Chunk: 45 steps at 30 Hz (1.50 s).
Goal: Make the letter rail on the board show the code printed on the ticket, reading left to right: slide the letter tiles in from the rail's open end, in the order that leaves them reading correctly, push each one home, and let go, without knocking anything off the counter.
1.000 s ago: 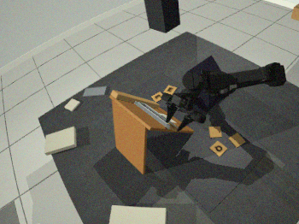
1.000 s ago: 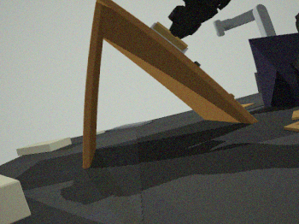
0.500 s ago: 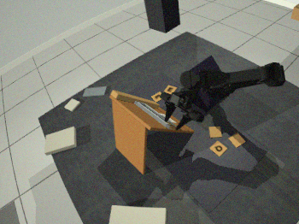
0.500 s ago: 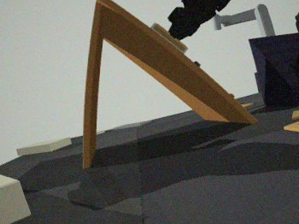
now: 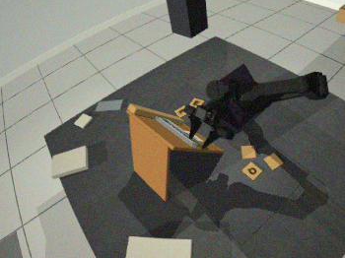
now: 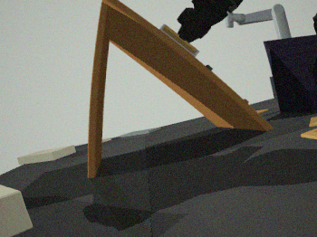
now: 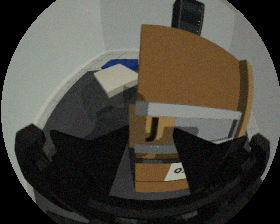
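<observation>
The orange board (image 5: pixel 148 155) (image 6: pixel 149 47) (image 7: pixel 190 65) slopes up and bears the grey rail (image 5: pixel 173 130) (image 7: pixel 200 109). My gripper (image 5: pixel 198 141) (image 7: pixel 151 130) is shut on the J tile (image 7: pixel 165 128), which lies between the rail's two lips at its open end, left in the wrist view. The rail beyond the tile shows no other tile in the wrist view. The ticket (image 7: pixel 173 172) is mostly hidden by a finger; only a first round character shows. Loose tiles lie on the counter: two (image 5: pixel 196 102) (image 5: pixel 181 111) behind the board and three (image 5: pixel 247 152) (image 5: pixel 273 161) (image 5: pixel 252 171) to its right.
Cream blocks (image 5: pixel 70 161) (image 5: pixel 159 248) (image 7: pixel 116 80) and a smaller cream piece (image 5: pixel 83 120) lie around the board. A flat grey piece (image 5: pixel 109 105) lies behind it on the left. A tall dark box (image 5: pixel 186 9) (image 7: pixel 188 17) stands beyond the dark counter mat.
</observation>
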Motion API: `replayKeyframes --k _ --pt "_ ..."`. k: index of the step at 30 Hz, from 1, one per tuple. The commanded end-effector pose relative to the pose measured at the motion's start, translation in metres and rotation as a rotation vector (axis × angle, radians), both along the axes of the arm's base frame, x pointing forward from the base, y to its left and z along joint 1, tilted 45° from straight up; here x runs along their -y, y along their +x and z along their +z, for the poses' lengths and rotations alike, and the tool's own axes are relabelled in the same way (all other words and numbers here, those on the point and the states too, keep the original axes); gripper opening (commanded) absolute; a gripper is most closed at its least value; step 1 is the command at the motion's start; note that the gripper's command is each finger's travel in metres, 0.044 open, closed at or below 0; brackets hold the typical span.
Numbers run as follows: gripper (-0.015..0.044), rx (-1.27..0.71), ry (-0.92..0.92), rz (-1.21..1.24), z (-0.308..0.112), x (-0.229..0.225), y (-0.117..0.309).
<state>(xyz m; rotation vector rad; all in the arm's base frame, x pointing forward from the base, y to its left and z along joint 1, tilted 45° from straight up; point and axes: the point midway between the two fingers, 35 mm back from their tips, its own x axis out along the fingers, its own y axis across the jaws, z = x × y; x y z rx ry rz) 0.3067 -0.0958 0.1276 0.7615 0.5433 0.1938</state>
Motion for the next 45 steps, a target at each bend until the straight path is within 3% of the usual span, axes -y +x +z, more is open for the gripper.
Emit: replayKeyframes --k 1,45 --pt "0.0 -0.005 0.005 0.003 -0.004 0.001 0.0" --pt "0.0 -0.005 0.004 0.003 -0.022 0.018 0.0"
